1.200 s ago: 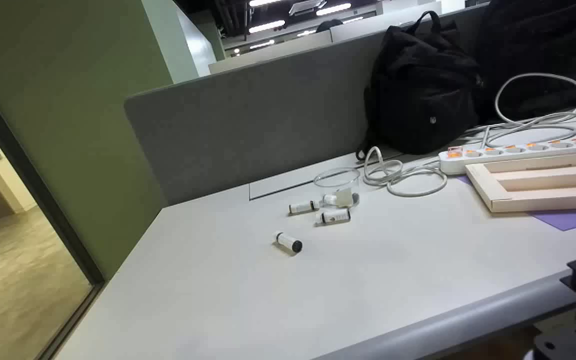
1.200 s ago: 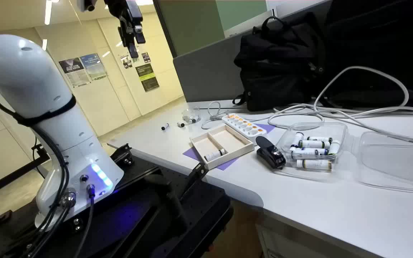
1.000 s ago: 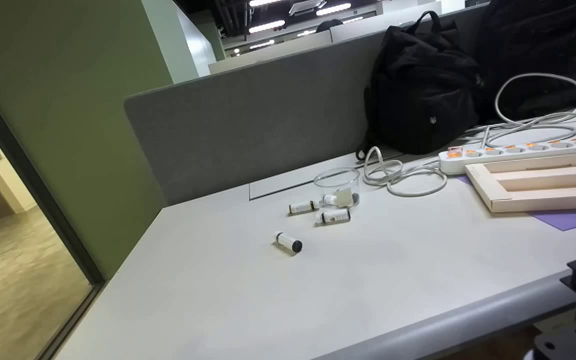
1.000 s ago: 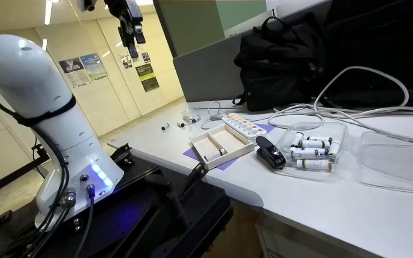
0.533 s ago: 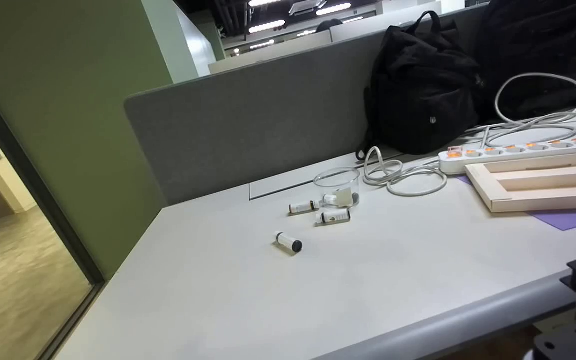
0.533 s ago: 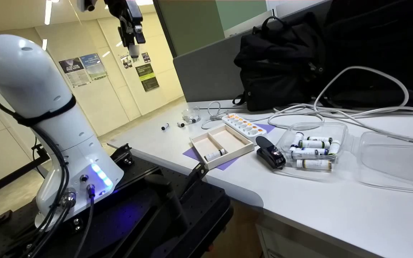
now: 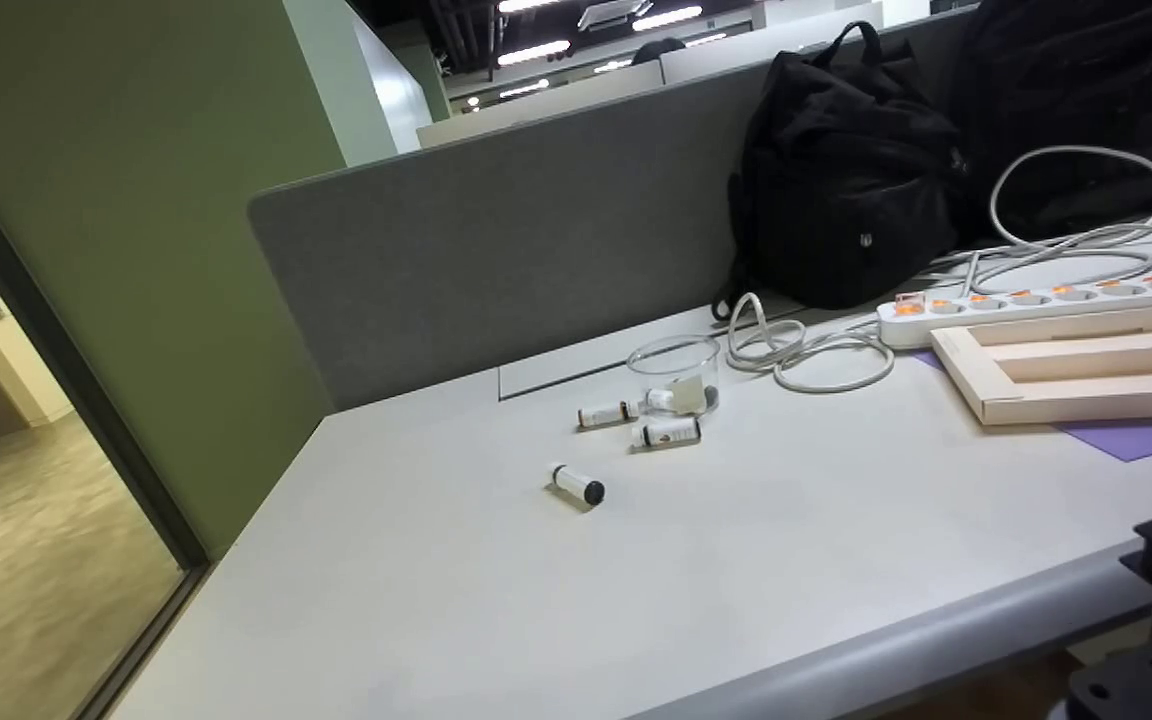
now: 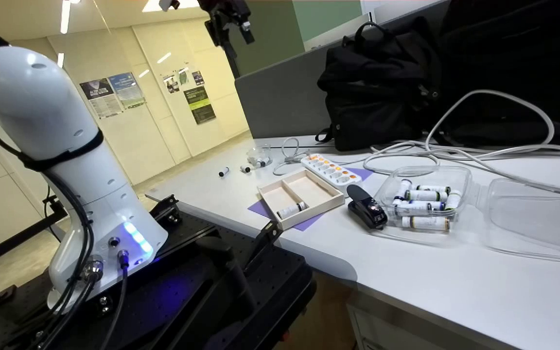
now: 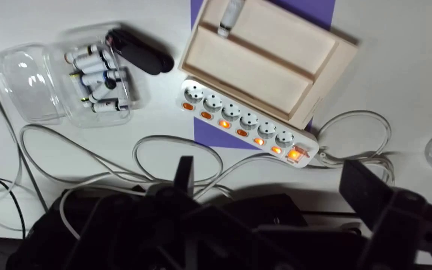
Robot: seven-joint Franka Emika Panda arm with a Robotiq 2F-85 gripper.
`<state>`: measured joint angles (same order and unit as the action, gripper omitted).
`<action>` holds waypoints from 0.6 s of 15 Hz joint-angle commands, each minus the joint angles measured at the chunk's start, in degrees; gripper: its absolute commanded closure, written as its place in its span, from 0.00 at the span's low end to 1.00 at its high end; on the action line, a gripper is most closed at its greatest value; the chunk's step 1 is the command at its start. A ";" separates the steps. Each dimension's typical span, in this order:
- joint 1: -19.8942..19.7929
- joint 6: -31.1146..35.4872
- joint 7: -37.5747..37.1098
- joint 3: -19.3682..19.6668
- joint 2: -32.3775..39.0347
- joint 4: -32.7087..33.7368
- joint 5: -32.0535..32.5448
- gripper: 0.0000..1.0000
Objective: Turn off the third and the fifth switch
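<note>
The white power strip (image 9: 251, 121) lies on the desk in the wrist view, with a row of sockets and orange rocker switches. Counted from the left there, the third switch (image 9: 224, 123) and the fifth switch (image 9: 259, 141) glow. The switch nearest the lit main switch (image 9: 294, 154) glows too; the others look dark. The strip also shows in both exterior views (image 7: 1036, 312) (image 8: 331, 171). My gripper (image 9: 270, 172) is open and empty, its fingers wide apart. In an exterior view my gripper (image 8: 240, 43) hangs high above the desk, well apart from the strip.
A wooden tray (image 9: 249, 67) touches or nearly touches the strip's long side. A black stapler-like object (image 9: 139, 52) and a clear box (image 9: 99, 120) of small bottles lie beside it. Loose white cables (image 9: 174, 138) and a black backpack (image 8: 377, 92) are behind the strip.
In the last half second the arm and gripper have moved to the right and slightly up in an exterior view. The strip and other desk objects have not moved.
</note>
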<state>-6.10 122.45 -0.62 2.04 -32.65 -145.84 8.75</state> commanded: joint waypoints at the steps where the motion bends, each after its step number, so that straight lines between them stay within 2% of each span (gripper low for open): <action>1: 1.33 5.19 1.53 1.86 14.89 10.76 -3.21 0.00; 3: 2.96 2.75 5.79 3.68 22.27 17.44 -9.48 0.00; 5: 2.92 -3.93 6.97 3.04 26.03 22.51 -11.98 0.00; 6: 2.10 2.29 6.36 2.62 21.47 15.53 -10.19 0.00; 9: 2.45 -1.74 6.69 2.45 26.24 20.91 -11.22 0.00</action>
<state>-3.61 120.88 6.07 4.49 -6.41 -125.05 -2.47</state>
